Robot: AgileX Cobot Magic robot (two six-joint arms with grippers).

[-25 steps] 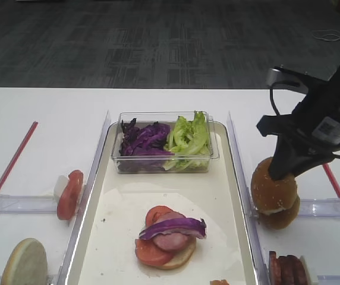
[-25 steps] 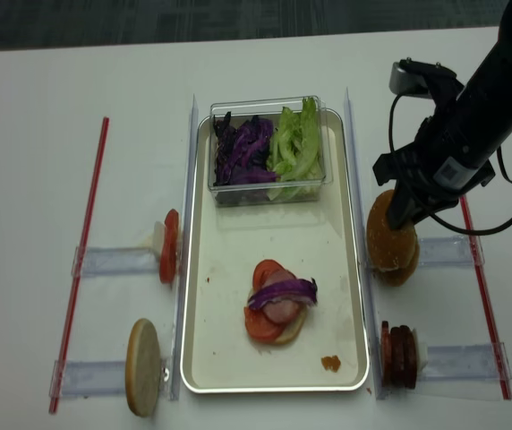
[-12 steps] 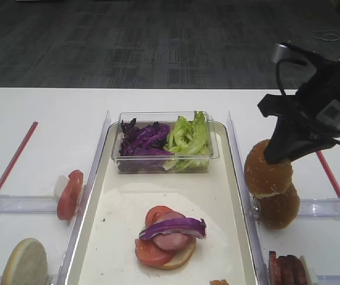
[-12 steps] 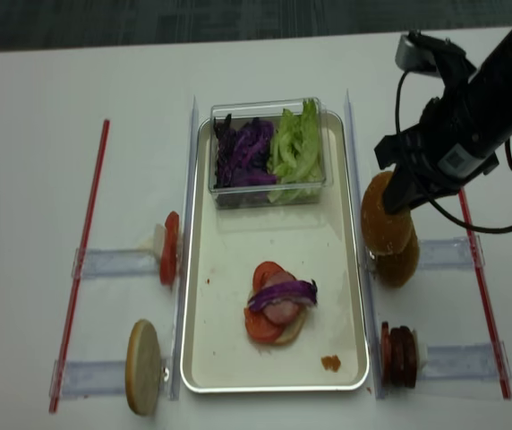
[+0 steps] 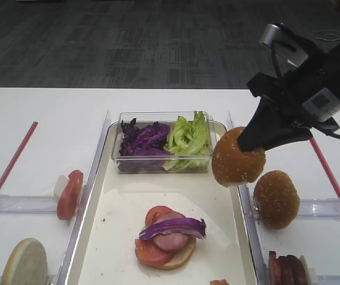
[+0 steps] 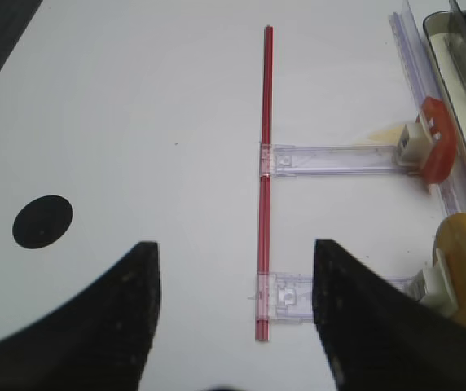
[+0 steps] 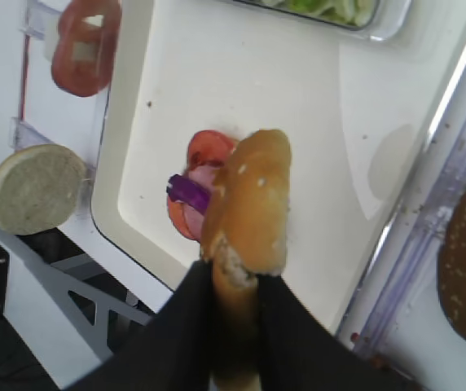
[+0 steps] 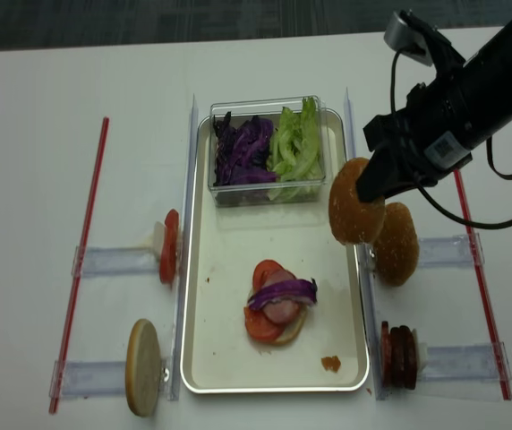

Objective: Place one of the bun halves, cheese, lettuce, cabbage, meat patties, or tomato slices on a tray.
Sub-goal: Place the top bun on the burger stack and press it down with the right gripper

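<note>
My right gripper (image 5: 247,142) (image 8: 370,190) (image 7: 237,285) is shut on a sesame bun half (image 5: 238,159) (image 8: 354,213) (image 7: 249,204), held edge-on in the air over the right rim of the tray (image 5: 116,225) (image 8: 229,269). Another of the bun halves (image 5: 276,199) (image 8: 395,244) stands on the rack just right of the tray. The tub at the tray's far end holds cabbage (image 5: 143,139) and lettuce (image 5: 188,135). Tomato slices (image 5: 69,195) stand on the left rack and meat patties (image 5: 287,270) at the front right. No cheese shows. My left gripper (image 6: 235,244) is open over bare table.
A stack of bun base, tomato, meat and a purple strip (image 5: 167,237) lies on the tray's near half. A pale flat bun half (image 5: 24,262) stands at the front left. Red strips (image 8: 81,251) (image 8: 480,278) and clear racks (image 8: 117,262) flank the tray.
My right gripper has lifted the bun half off the rack beside the other one. It has carried it up and left to the tray's right rim. The left arm's view has no earlier frame.
</note>
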